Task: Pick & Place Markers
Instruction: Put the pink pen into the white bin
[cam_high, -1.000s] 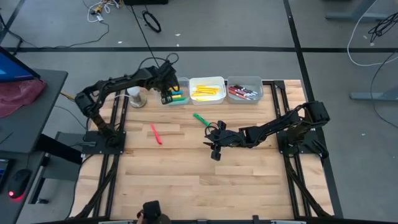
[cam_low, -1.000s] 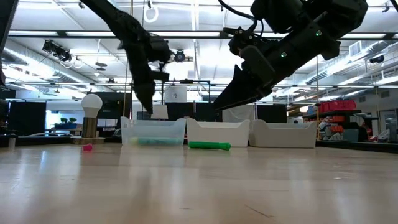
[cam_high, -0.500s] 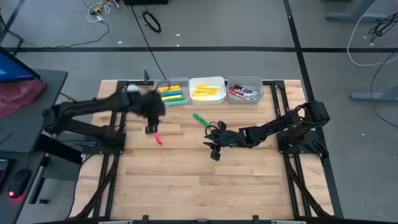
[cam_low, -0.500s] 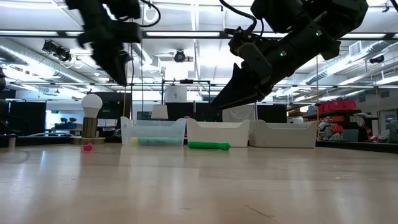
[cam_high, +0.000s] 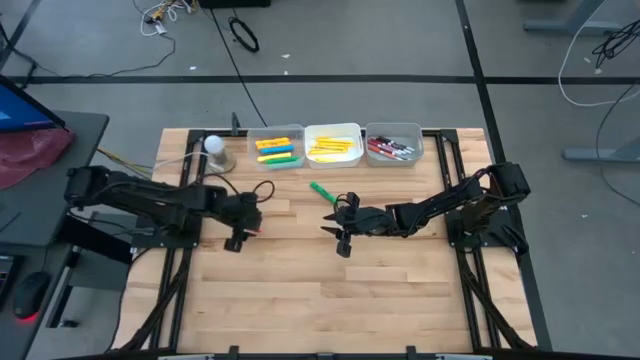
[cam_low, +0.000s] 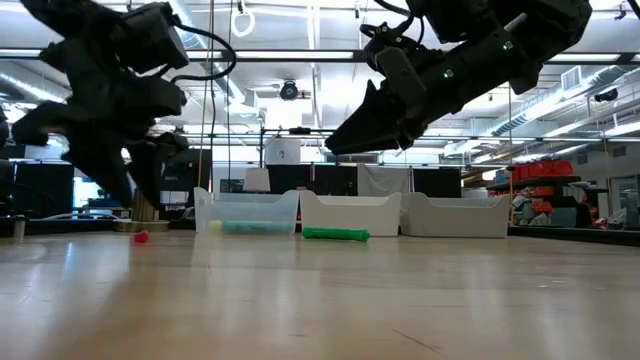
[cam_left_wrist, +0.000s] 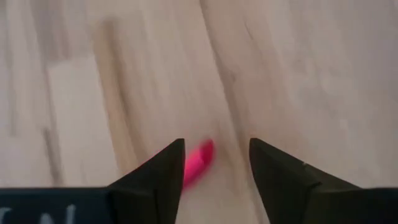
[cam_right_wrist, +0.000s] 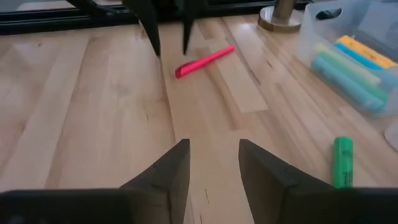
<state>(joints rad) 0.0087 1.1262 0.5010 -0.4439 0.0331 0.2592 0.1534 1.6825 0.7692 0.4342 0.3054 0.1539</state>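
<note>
A pink-red marker (cam_left_wrist: 198, 163) lies flat on the wooden table, left of centre. My left gripper (cam_left_wrist: 214, 146) hangs open just above it (cam_high: 245, 222), one finger on each side of the marker's end, and I see no touch. A green marker (cam_high: 322, 191) lies flat near the middle, in front of the bins. My right gripper (cam_high: 335, 225) hovers open and empty just on the near side of the green marker (cam_right_wrist: 342, 162). In the right wrist view the pink-red marker (cam_right_wrist: 205, 60) lies below the left gripper's fingers (cam_right_wrist: 153, 34).
Three clear and white bins stand in a row along the far edge: the left (cam_high: 277, 148) holds yellow, orange, green and blue markers, the middle (cam_high: 333, 145) yellow ones, the right (cam_high: 393, 143) red and dark ones. A white bulb on a stand (cam_high: 215, 152) stands left of them.
My left arm has swung away from the left bin toward the table's near-left and dropped low, ending with its open fingers over the pink-red marker. Both markers on the table have stayed where they were.
</note>
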